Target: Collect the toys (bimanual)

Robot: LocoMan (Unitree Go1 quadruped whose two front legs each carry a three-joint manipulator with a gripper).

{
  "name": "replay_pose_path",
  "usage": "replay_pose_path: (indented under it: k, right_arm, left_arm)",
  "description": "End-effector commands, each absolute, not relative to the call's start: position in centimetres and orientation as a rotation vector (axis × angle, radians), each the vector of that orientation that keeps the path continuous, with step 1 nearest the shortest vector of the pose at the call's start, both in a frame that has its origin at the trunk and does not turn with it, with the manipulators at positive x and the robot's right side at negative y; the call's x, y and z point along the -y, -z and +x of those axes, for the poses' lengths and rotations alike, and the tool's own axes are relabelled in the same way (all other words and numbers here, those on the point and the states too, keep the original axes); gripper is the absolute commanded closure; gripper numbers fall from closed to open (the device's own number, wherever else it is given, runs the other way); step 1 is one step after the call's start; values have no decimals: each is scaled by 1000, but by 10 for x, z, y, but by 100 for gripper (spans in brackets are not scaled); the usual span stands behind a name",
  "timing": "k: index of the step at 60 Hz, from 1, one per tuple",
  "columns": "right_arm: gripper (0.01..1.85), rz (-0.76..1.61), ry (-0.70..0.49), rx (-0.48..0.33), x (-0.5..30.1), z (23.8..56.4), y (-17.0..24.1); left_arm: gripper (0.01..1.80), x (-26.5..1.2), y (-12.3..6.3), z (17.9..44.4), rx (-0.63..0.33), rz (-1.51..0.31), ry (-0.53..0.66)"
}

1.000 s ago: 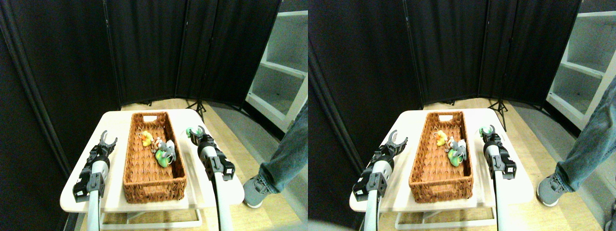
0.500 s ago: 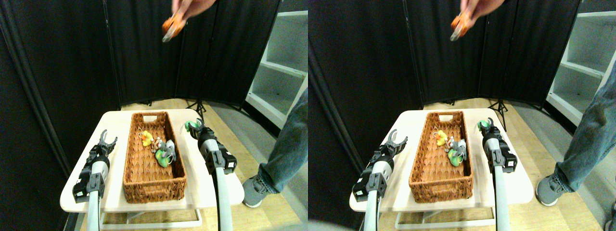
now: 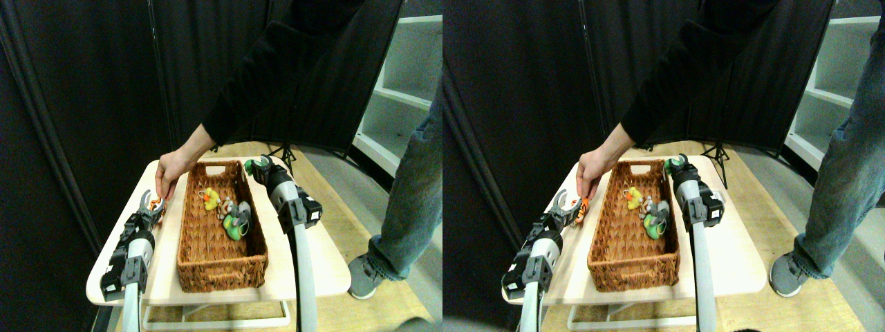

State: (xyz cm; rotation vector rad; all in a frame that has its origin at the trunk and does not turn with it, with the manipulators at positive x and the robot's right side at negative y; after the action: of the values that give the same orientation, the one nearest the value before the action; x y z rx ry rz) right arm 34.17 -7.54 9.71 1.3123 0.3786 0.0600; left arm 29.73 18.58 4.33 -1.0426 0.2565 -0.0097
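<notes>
My right gripper: raised over basket rim, clamping green toy.
My left gripper: jaws spread, orange toy between; axis unclear.
Person's hand: reaching down beside it.

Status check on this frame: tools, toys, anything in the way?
Right tool shut on green toy, above the basket rim. Left tool open beside orange toy. Person's hand over it.

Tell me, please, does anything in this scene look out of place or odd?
Yes: a person's hand reaches over the table, fingertips down by an orange toy right at the left gripper. Otherwise nothing looks spilled or damaged; the wicker basket sits straight with toys inside.
</notes>
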Motion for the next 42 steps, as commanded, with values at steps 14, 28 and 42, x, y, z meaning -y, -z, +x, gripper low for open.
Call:
replay_pose_path:
  k: [14, 28, 42]
  right_arm:
    - [178, 1359, -99, -396, 53, 342, -83]
    - [179, 1355, -118, -437, 44, 338, -71]
    - [152, 1320, -68, -462, 48, 343, -63]
  left_arm:
    - [155, -189, -57, 287, -196, -1039, 59]
    - [155, -191, -57, 284, -195, -1034, 56]
    - [153, -191, -55, 285, -184, -1048, 52]
